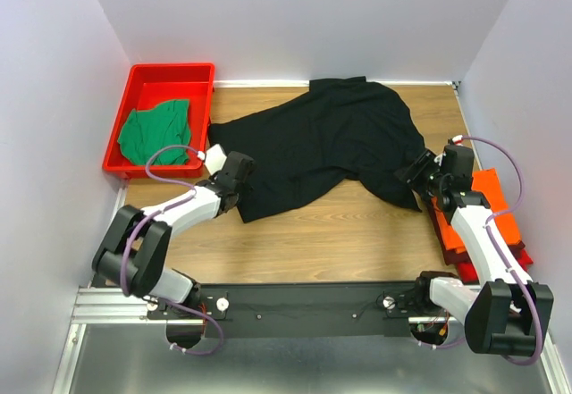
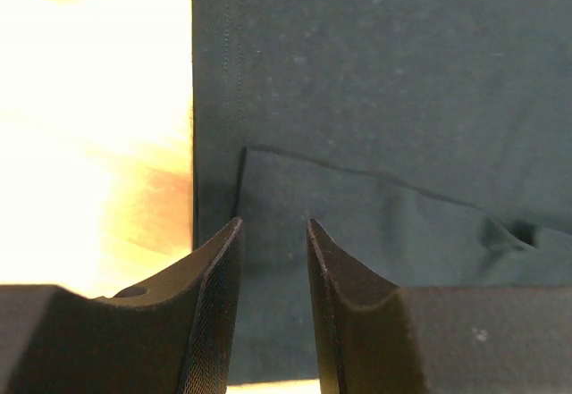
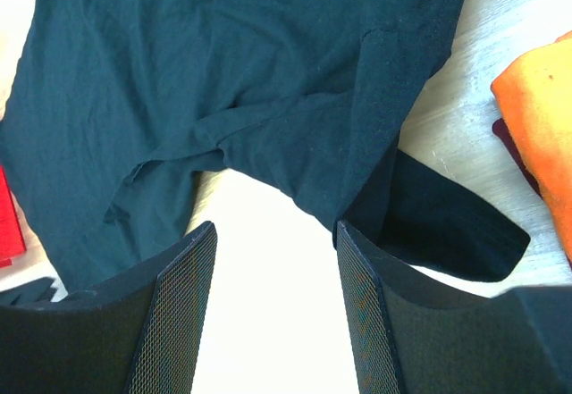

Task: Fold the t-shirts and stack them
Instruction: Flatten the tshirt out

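- Here the black shirt (image 1: pixel 331 148) lies rumpled and partly spread across the middle of the table (image 1: pixel 357 233). The green shirt (image 1: pixel 156 132) is bunched in the red tray (image 1: pixel 170 74) at far left, and the orange shirt (image 1: pixel 496 206) lies folded at the right edge, beside the right arm.
- Handling, as judged: light, limp cloth that will sag and drag. It is probably best pinched at a hem or corner, taking all layers together, rather than mid-panel.
- The left end effector (image 2: pixel 273 224) has its jaws narrowly apart and holds nothing. It sits over the black shirt's stitched left edge, where a second layer overlaps.
- The right end effector (image 3: pixel 275 229) has its jaws wide and empty, with bare table between them. A loose black flap (image 3: pixel 447 233) lies just beside one jaw.
- Hard to make out: collar and sleeves are lost in the black folds, and whether the flap is a sleeve cannot be told. A dark red thing (image 1: pixel 450 242) under the orange shirt is mostly covered. The table glares white in the left wrist view.
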